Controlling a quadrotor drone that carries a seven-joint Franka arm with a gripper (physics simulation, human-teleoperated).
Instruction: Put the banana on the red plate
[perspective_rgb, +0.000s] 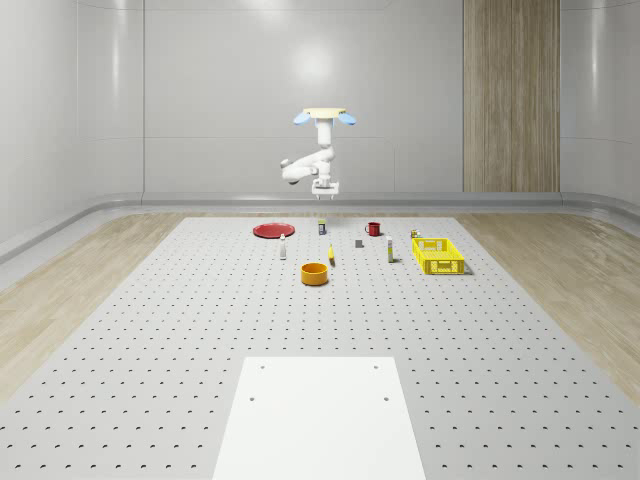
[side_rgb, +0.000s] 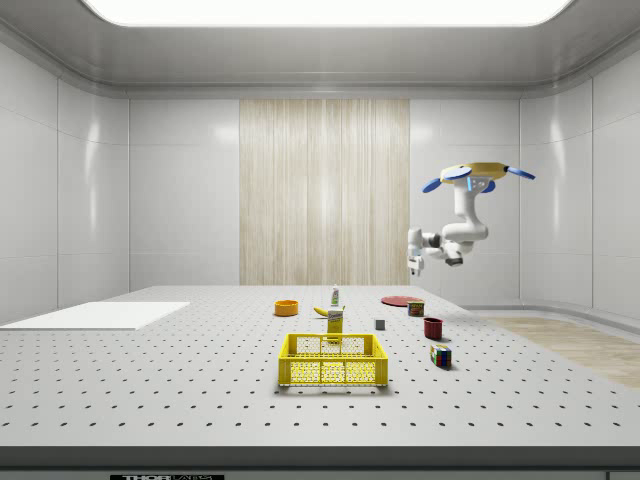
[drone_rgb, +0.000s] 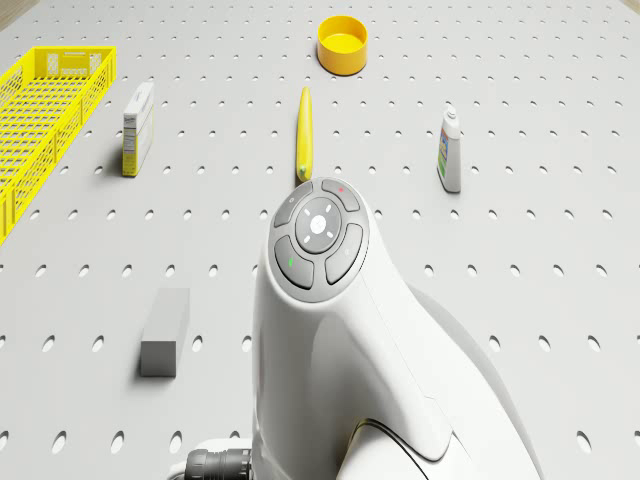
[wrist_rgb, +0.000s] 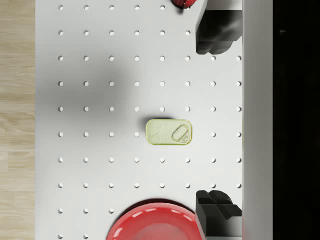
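The banana (drone_rgb: 304, 133) is slim and yellow and lies flat on the perforated table between the yellow bowl (drone_rgb: 343, 44) and my arm (drone_rgb: 340, 330). It also appears as the banana (perspective_rgb: 331, 256) and the banana (side_rgb: 322, 311). The red plate (perspective_rgb: 272, 231) sits at the table's far end, toward the whole-scene view's left; its rim (wrist_rgb: 152, 223) shows under the wrist. I hover as a drone (perspective_rgb: 325, 115) high over the far end. My gripper (wrist_rgb: 216, 122) hangs open and holds nothing, well above a tin (wrist_rgb: 169, 132) that stands beside the plate.
A yellow crate (perspective_rgb: 438, 254) stands at the whole-scene view's right, with a small box (drone_rgb: 137, 128) near it. A bottle (drone_rgb: 450, 150), a grey block (drone_rgb: 165, 331), a red mug (perspective_rgb: 373, 228) and a colour cube (side_rgb: 440, 355) are scattered about. A white sheet (perspective_rgb: 320, 415) covers the near end.
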